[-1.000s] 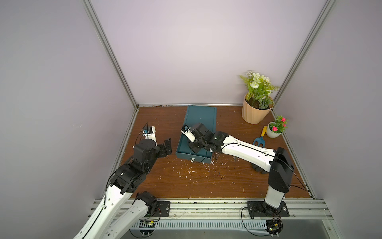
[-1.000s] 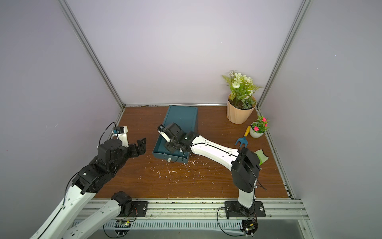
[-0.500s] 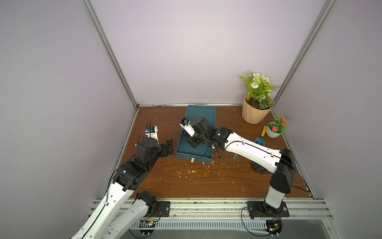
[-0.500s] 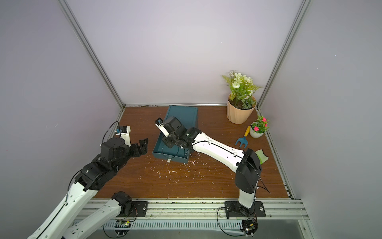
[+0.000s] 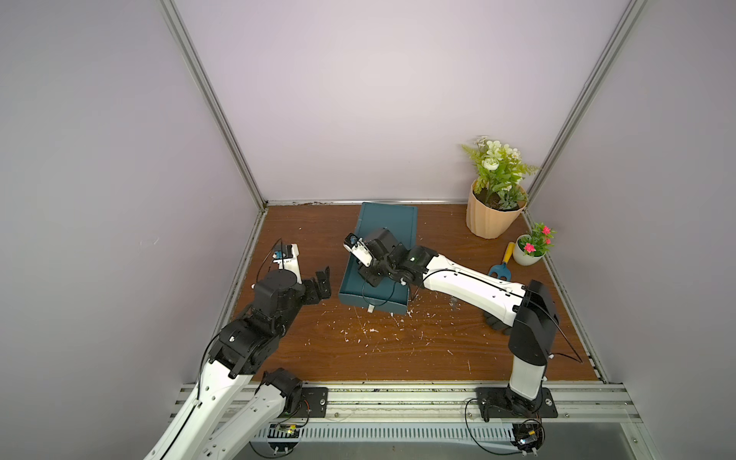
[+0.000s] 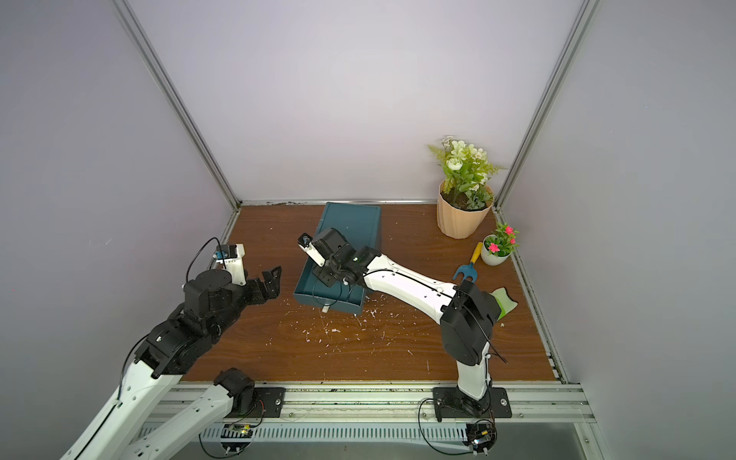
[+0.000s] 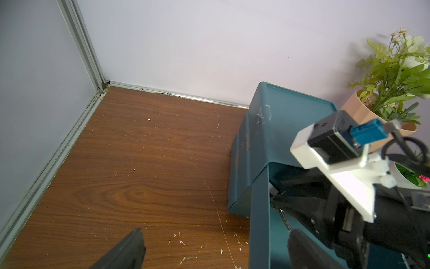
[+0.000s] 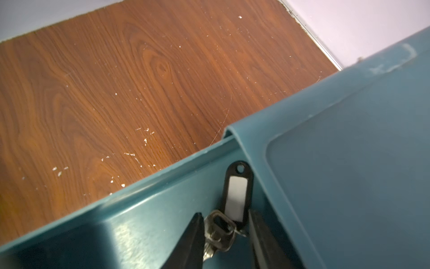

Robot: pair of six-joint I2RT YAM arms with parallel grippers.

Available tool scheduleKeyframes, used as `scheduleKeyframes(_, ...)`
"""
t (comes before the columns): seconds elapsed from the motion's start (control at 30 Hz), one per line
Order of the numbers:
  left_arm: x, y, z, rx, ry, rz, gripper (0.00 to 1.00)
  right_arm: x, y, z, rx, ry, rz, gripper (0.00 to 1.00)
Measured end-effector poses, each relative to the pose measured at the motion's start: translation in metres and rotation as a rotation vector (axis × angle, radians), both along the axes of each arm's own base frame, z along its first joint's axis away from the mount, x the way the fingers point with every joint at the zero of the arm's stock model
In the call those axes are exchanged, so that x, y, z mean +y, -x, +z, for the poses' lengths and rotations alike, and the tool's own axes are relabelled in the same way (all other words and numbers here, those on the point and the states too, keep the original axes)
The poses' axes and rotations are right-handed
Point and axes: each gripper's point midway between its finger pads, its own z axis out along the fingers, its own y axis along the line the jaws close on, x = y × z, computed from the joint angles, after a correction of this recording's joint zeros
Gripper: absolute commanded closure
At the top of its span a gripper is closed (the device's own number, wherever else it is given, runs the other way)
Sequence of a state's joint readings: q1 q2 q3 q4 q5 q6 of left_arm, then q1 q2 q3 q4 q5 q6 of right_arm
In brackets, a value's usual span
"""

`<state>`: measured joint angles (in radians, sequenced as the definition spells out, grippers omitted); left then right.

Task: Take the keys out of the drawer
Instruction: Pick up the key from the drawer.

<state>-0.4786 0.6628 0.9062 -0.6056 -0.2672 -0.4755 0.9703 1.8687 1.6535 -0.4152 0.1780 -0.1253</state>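
A teal cabinet [image 5: 388,223] [image 6: 350,223] stands mid-table with its drawer [image 5: 354,296] [image 6: 308,294] pulled out toward the front. My right gripper [image 5: 368,276] [image 6: 324,276] reaches down into the drawer. In the right wrist view the drawer wall [image 8: 144,209] runs across, and the right gripper [image 8: 225,215] stands open around the keys [image 8: 218,233], silver on a ring with a black tag [image 8: 236,191]. One finger touches a key. My left gripper [image 5: 322,282] [image 6: 273,284] [image 7: 214,251] hovers wide open and empty just left of the drawer. A key [image 7: 285,220] shows under the right gripper.
A large potted plant [image 5: 492,217] and a small white flower pot [image 5: 529,253] stand at the back right. A blue trowel with a yellow handle [image 5: 502,265] lies beside them. A green cloth [image 6: 504,304] lies behind the right arm. White flecks litter the wooden table [image 5: 378,350].
My right gripper has moved back along the drawer toward the cabinet and its jaws have widened. The left gripper has barely moved, still open.
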Motion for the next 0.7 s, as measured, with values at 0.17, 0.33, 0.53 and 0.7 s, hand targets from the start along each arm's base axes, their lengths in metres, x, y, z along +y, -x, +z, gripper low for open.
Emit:
scheduleKeyframes(0.17,0.0009,0.0008,-0.0006,0.002,-0.002,0.003,0.01,0.0011,-0.0012,-0.0092,0.01,0.02,0.024,0.7)
scheduleKeyframes(0.33,0.0019,0.001,0.0,0.0,-0.001,0.008,0.01,0.0008,-0.0013,-0.0104,0.018,0.016,0.03,0.75)
scheduleKeyframes(0.53,0.0014,-0.0002,-0.0017,0.006,-0.004,0.009,0.01,0.0014,0.0007,-0.0115,0.023,0.013,0.048,0.78)
scheduleKeyframes(0.7,0.0011,-0.001,-0.0029,0.011,-0.006,0.01,0.01,0.0006,0.0003,-0.0112,0.018,0.017,0.052,0.81)
